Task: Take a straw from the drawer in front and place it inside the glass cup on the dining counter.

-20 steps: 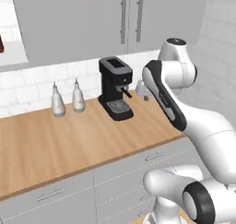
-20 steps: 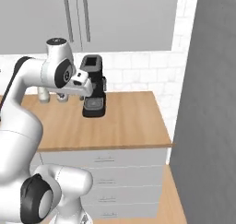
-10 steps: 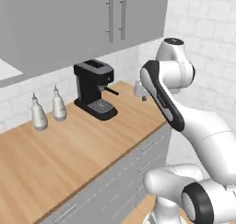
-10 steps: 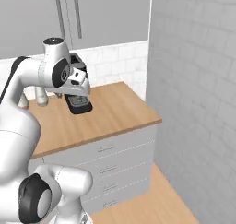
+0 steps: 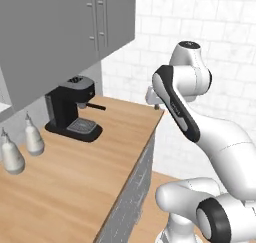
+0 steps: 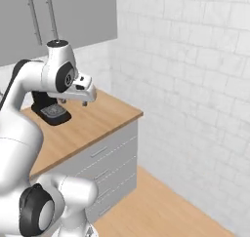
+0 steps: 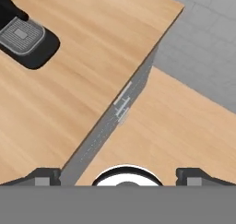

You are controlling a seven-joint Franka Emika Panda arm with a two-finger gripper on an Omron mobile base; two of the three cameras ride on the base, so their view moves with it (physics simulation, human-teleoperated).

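Two fingertips at the near edge: how do they stand, and what lies closest? — Reader

My gripper has its jaws spread wide with nothing between them. It hangs in the air, apart from every surface. In the hand view, just above the fingertips, a grey strip of drawer fronts runs aslant, with small bar handles on it. — Arm

Where is the drawer relative to you? — Reader

Below me. From the right base view my gripper hovers in front of the wood counter, and the drawer fronts are stacked under that top's front edge, all closed. Which one holds the straw I cannot tell. — Arm

What edges and open room are there? — Reader

The wood counter ends in a square corner near the tiled wall. Beside the drawer fronts the plank floor lies bare between cabinet and wall. Farther along the top stands a black coffee machine, well apart from my gripper. Two dispenser bottles stand past it, and grey upper cabinets hang above. — Arm
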